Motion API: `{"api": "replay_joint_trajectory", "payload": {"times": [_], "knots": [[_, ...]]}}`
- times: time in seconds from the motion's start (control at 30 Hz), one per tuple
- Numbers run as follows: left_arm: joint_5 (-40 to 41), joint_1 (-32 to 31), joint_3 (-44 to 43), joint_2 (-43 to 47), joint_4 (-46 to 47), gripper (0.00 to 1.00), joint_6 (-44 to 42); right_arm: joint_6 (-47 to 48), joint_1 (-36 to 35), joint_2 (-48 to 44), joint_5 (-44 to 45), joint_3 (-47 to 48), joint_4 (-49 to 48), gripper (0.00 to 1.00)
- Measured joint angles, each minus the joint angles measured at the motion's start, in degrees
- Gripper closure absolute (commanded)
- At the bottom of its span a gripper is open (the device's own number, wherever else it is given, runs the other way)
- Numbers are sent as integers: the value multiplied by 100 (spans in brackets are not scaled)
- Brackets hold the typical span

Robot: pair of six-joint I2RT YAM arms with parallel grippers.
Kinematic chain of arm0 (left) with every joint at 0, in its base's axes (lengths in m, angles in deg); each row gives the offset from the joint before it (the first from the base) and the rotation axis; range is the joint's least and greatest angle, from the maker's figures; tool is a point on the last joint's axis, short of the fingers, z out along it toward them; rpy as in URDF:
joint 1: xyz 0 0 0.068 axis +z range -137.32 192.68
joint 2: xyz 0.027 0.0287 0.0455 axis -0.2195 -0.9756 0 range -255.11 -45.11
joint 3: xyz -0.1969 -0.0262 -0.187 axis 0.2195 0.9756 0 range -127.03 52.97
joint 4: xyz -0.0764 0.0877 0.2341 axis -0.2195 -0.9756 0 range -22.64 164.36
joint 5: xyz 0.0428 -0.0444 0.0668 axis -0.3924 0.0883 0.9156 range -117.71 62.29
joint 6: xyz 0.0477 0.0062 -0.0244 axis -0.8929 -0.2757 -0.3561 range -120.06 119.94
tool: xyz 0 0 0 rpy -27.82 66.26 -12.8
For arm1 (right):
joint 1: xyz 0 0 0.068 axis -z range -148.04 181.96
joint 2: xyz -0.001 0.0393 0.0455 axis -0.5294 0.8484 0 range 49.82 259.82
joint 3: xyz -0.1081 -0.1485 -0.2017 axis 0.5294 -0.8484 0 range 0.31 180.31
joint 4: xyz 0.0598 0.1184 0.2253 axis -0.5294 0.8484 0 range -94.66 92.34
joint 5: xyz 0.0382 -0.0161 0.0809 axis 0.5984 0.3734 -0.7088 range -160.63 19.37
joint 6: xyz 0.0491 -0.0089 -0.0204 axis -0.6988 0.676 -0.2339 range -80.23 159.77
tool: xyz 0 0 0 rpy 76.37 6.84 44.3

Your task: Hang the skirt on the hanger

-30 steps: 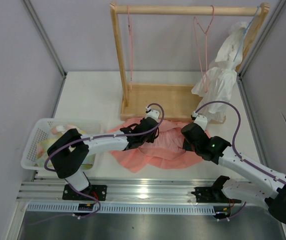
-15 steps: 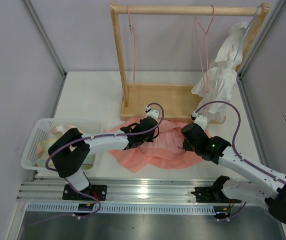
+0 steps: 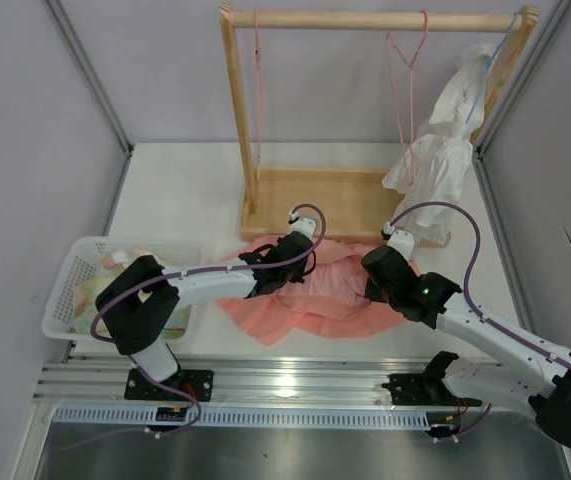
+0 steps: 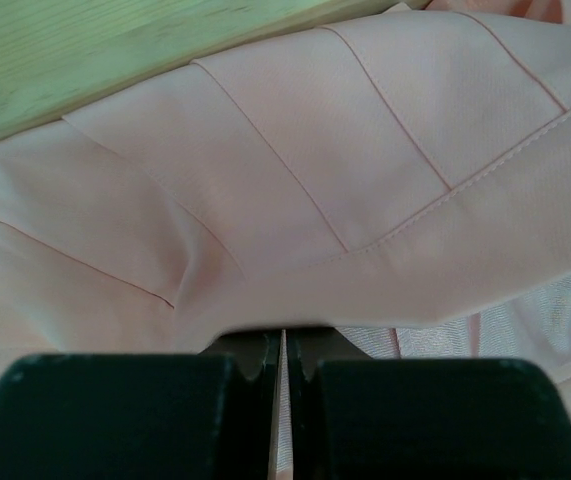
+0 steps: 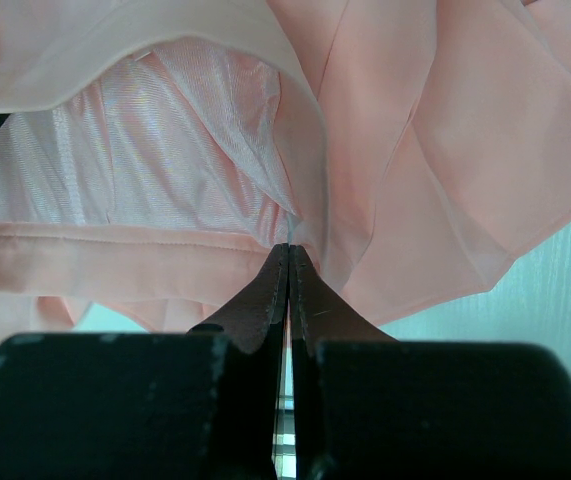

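White table (image 3: 185,190) below: my left end effector (image 4: 283,340) and right end effector (image 5: 288,250) are each pinched shut on the skirt (image 3: 335,295), which lies crosswise between them. Two pink hangers hang on the wooden rail (image 3: 365,19) beyond, one nearer my right arm.

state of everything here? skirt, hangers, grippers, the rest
skirt, crumpled on table, not hung
left gripper, shut on skirt
right gripper, shut on skirt
left pink hanger, bare, on rail
right pink hanger, bare, on rail
white garment, hung at rail end
basket, holding clothes
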Motion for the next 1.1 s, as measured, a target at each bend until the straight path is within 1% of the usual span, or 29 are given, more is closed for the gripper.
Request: {"api": "replay_joint_trajectory", "payload": {"times": [0.03,0.23,0.33,0.57,0.67,0.9,1.1], "knots": [[-9,4,-2,0,-15,100,-2,0,0,0,0,0,-2,100],[-304,31,-7,120,-90,100,-160,2,0,9,0,0,-2,100],[-728,52,15,365,-81,100,-293,4,0,11,0,26,4,100],[-1891,70,181,1346,-48,100,-452,48,0,11,9,249,13,100],[-2201,72,223,1604,-48,100,-450,85,-2,4,15,385,55,100],[-2765,118,323,2144,-72,100,-415,142,-44,-186,37,922,260,100],[-2914,138,317,2839,-118,100,-382,269,-107,-251,221,1864,518,100]]}}
